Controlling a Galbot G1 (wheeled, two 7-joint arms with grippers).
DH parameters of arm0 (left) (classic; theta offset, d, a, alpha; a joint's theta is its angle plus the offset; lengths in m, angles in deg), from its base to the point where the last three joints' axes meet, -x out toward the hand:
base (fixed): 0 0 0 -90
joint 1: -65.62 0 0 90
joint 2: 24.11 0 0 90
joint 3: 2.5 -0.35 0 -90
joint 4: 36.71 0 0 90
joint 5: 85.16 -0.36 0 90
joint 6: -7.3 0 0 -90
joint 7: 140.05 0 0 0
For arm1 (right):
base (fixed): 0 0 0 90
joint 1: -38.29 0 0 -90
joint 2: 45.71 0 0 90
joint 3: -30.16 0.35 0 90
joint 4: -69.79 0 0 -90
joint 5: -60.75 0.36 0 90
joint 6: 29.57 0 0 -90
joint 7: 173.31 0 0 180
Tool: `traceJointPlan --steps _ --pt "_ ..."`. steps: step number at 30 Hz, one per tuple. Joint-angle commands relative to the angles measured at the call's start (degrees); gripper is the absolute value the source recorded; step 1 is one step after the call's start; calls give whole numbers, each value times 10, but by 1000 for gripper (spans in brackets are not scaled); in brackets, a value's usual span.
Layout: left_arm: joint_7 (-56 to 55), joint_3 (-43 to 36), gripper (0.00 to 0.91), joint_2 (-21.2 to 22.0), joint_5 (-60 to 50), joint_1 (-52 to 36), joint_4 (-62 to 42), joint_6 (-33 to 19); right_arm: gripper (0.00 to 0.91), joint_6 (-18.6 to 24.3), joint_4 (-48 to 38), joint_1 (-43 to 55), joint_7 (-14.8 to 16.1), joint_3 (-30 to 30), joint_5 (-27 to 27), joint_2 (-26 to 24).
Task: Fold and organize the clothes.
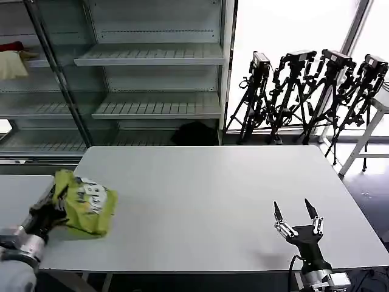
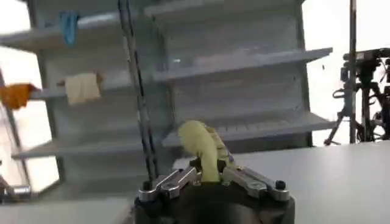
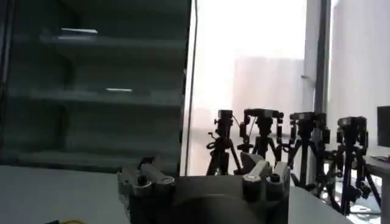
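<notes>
The clothes, a lime-green T-shirt (image 1: 85, 202) with a white print, hang bunched in a bundle from my left gripper, in the air over the white table's left edge. My left gripper (image 1: 53, 210) is shut on the bundle's left side. In the left wrist view a fold of the green fabric (image 2: 204, 152) stands up, pinched between the two fingers of that gripper (image 2: 207, 176). My right gripper (image 1: 297, 216) hovers open over the table's near right part, fingers pointing up and away, with nothing between them; its own wrist view catches the gripper (image 3: 204, 173) against the far window.
The white table (image 1: 206, 201) spreads wide between the two arms. Glass-fronted metal shelves (image 1: 152, 73) stand behind it, with a cream-and-red cloth (image 1: 12, 61) on a left shelf. Several black tripods (image 1: 304, 91) line the window at back right. A white stand (image 1: 371, 134) is at far right.
</notes>
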Motion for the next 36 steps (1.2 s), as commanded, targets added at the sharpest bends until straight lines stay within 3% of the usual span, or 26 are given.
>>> traceJointPlan --steps 1,6,9,12,18,26,27,28,29,30,33,34,36 --pt "126 -90 0 -45 -212 -41 -6 -34 907 1 0 2 1 -2 0 3" --pt "113 -333 0 76 -396 -71 -121 -97 907 -1 0 5 3 -3 0 6" --pt "109 -394 10 139 -428 -93 -169 -123 907 -2 -2 6 4 -4 -1 6" --pt "100 -416 20 169 -415 -119 -153 -112 907 -5 -2 7 5 -4 -1 5" --pt "80 -414 20 149 -325 -159 -83 -32 907 -2 -7 4 5 -3 -1 5" --pt "8 -467 30 136 -255 -226 -87 56 907 -10 -4 13 8 -9 -6 15" --pt "-8 -476 111 139 -247 -236 -88 65 907 -11 -4 14 9 -9 -6 15" --pt "-23 -489 302 143 -243 -248 -91 67 907 -13 -3 15 9 -9 -6 16" --pt "-46 -499 675 148 -238 -265 -96 64 907 -13 -3 15 9 -10 -7 17" --pt "-66 -515 715 154 -225 -282 -100 66 907 -13 -4 15 9 -10 -8 18" --pt "-105 -536 584 171 -188 -336 -103 81 907 -15 -4 16 9 -13 -11 22" --pt "-114 -543 393 174 -179 -352 -105 85 907 -15 -4 16 9 -14 -13 24" --pt "-130 -556 302 180 -161 -382 -108 92 907 -15 -4 16 10 -15 -13 25"
